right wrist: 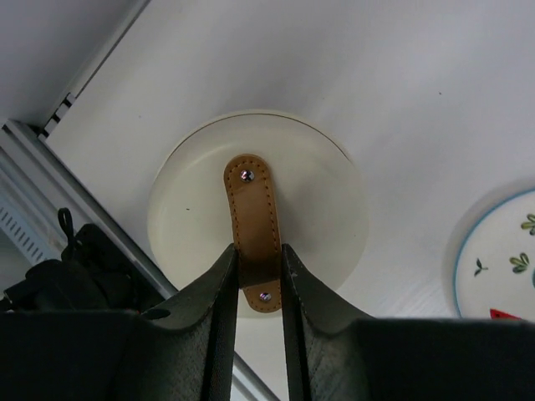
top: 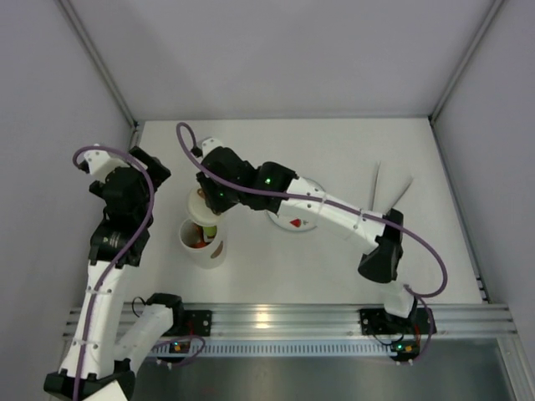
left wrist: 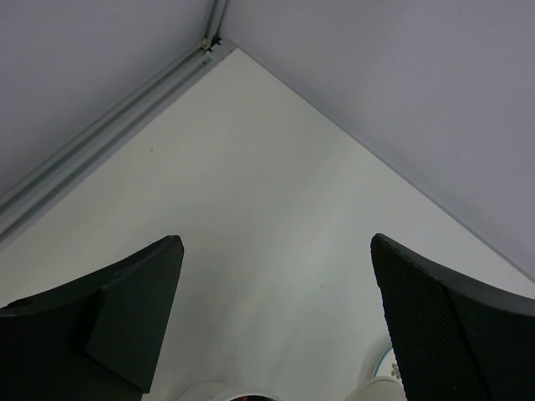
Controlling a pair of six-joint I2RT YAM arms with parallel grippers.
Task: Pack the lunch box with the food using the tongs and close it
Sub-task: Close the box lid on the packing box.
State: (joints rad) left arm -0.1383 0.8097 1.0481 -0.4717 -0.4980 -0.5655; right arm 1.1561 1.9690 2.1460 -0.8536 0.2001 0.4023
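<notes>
The lunch box (top: 203, 244), a white tub, stands open near the left arm with food (top: 198, 241) in red and orange inside. My right gripper (right wrist: 257, 261) is shut on the brown strap (right wrist: 251, 209) of a round cream lid (right wrist: 318, 200). In the top view this gripper (top: 206, 207) holds the lid (top: 199, 203) at the tub's far rim. The tongs (top: 389, 196) lie on the table at the right, untouched. My left gripper (left wrist: 276, 259) is open and holds nothing, with the tub's rim (left wrist: 201, 391) just below it.
A plate (top: 294, 222) with red triangles and a blue edge (right wrist: 501, 267) sits under the right forearm, right of the tub. Grey walls enclose the table on three sides, and a metal rail (top: 276, 319) runs along the near edge.
</notes>
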